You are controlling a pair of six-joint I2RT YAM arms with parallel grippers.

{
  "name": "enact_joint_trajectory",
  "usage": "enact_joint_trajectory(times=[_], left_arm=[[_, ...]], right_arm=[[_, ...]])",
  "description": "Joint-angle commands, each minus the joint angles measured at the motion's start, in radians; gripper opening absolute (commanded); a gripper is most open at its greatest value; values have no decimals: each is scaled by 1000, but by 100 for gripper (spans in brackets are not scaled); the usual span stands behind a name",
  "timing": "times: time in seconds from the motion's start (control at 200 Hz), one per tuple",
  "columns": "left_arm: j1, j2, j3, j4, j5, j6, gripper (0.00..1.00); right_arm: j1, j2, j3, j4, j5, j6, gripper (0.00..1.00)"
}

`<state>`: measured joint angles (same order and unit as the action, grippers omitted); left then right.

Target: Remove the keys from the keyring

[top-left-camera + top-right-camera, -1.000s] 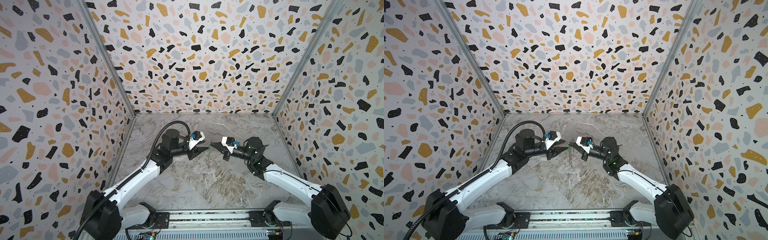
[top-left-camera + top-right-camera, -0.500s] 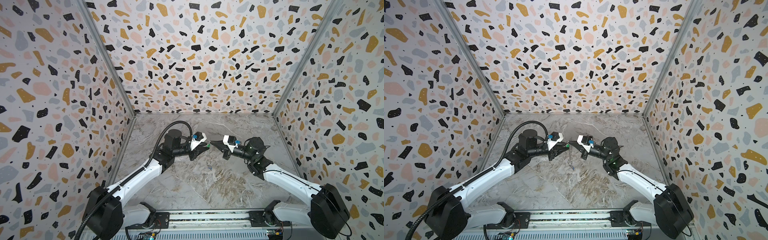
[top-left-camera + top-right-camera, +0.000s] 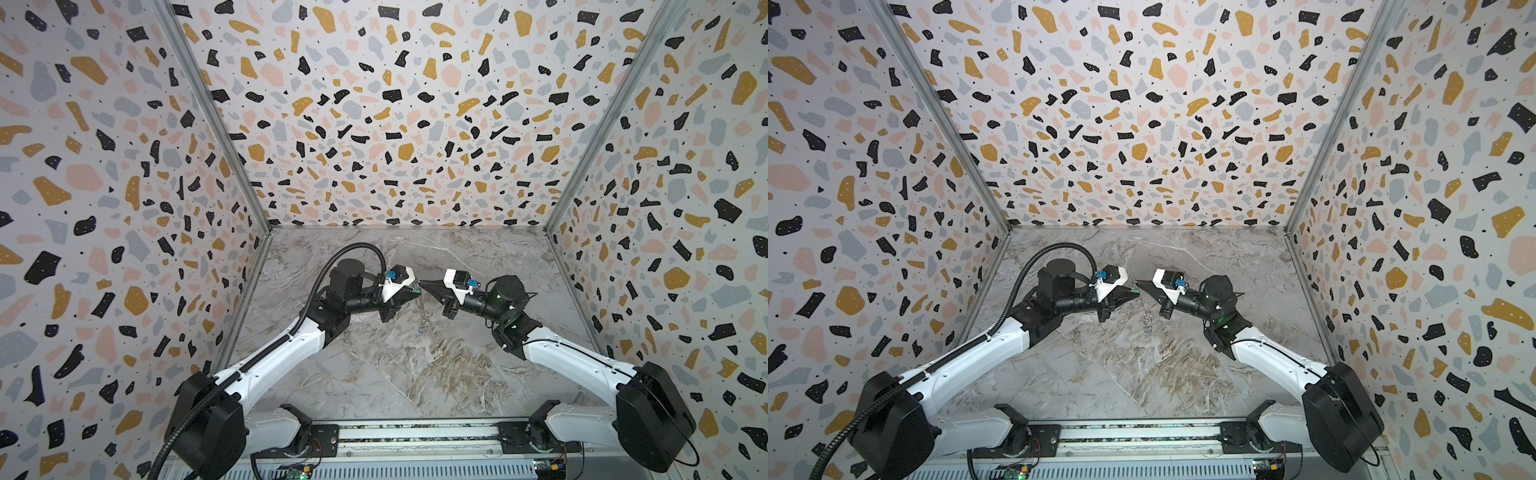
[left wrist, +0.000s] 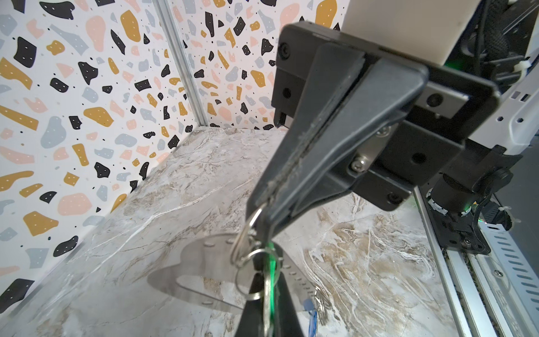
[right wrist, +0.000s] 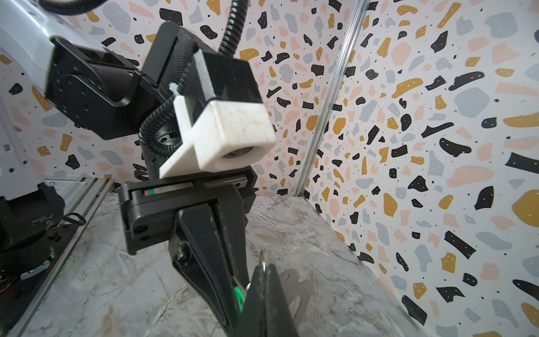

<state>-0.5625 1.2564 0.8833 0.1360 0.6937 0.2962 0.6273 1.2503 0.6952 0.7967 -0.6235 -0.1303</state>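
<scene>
Green key (image 4: 272, 267) sits pinched in my closed left fingers (image 5: 210, 262) at the top of the hanging keyring (image 4: 201, 259), whose top end my closed right fingers (image 4: 320, 163) clamp; the blue key (image 4: 311, 313) dangles at its bottom. Pulling off-axis could let the thin key slip from my grip or snag instead of sliding free.

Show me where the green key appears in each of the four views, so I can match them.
In a top view: green key, a speck at the left gripper tip, near centre.
In a top view: same speck, same tip.
Left wrist: green strip between the nearest jaws, before the keyring.
Right wrist: green sliver where both grippers meet.
Landmark: the right gripper tip beside it, everywhere.
</scene>
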Motion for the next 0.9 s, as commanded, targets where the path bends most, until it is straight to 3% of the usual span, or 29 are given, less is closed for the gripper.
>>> enact_joint_trajectory(times=[0.0,0.621,0.891], left_arm=[[-17,1,21,12,-24,28,0],[-39,49,95,-93,-32,98,0],[14,46,67,-142,-119,75,0]], right_arm=[[13,-11,4,65,64,29,0],[35,-6,-24,123,96,55,0],[8,-28,-51,70,168,33,0]])
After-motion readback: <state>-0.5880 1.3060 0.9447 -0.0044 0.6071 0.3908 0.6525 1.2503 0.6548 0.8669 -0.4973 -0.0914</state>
